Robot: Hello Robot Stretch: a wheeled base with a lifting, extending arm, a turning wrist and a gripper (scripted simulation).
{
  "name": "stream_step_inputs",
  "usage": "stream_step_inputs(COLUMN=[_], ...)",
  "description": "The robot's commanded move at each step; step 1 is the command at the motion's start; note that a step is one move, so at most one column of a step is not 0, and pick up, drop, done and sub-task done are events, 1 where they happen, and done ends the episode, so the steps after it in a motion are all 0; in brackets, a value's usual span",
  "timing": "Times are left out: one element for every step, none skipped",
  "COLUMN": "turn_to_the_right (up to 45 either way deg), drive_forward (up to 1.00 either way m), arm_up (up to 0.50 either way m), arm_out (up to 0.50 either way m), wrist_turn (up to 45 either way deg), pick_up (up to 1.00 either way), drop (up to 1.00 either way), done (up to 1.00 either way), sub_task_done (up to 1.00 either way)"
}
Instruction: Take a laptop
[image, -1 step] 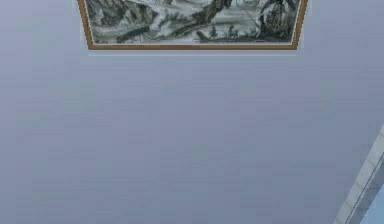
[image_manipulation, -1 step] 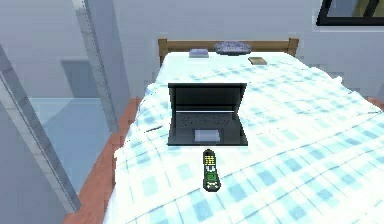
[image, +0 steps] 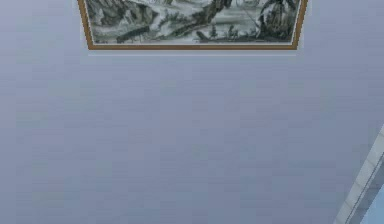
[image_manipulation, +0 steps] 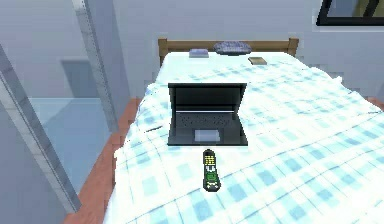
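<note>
The black laptop [image_manipulation: 207, 115] lies on a bed [image_manipulation: 300, 120] with a pale blue-and-white checked cover, in the arm side view's middle. Its lid is raised and its keyboard faces the foot of the bed. It sits near the bed's edge on that view's left, above a strip of reddish-brown wooden floor [image_manipulation: 95, 170], which probably puts it within easier reach from that side. A slim dark remote control [image_manipulation: 210, 170] lies just in front of the laptop, apart from it. It could get in the way of a low approach from the foot.

Near the wooden headboard [image_manipulation: 172, 44] rest a small grey thing [image_manipulation: 198, 52], a dark round thing [image_manipulation: 232, 47] and a small brownish thing [image_manipulation: 258, 61], all well apart from the laptop.

In the forward view, a plain grey-blue wall [image: 190, 130] carries a wood-framed grey-green landscape picture [image: 190, 25]. Judging by this, the base stands facing the wall so that its reaching side is turned toward the bed.

How the fingers stand cannot be told from these pictures. The take looks not yet begun. The soft cover and upright lid suggest gripping the laptop's base rather than its screen.
</note>
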Motion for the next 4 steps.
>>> stream_step_inputs(turn_to_the_right=[0.0,0.0,0.0,0.0], drive_forward=[0.00,0.00,0.00,0.00], arm_up=[0.36,0.00,0.00,0.00], arm_out=[0.00,0.46,0.00,0.00], wrist_turn=[0.0,0.0,45.0,45.0], pick_up=[0.00,0.00,0.00,0.00], drop=[0.00,0.00,0.00,0.00], done=[0.00,0.00,0.00,0.00], sub_task_done=[0.00,0.00,0.00,0.00])
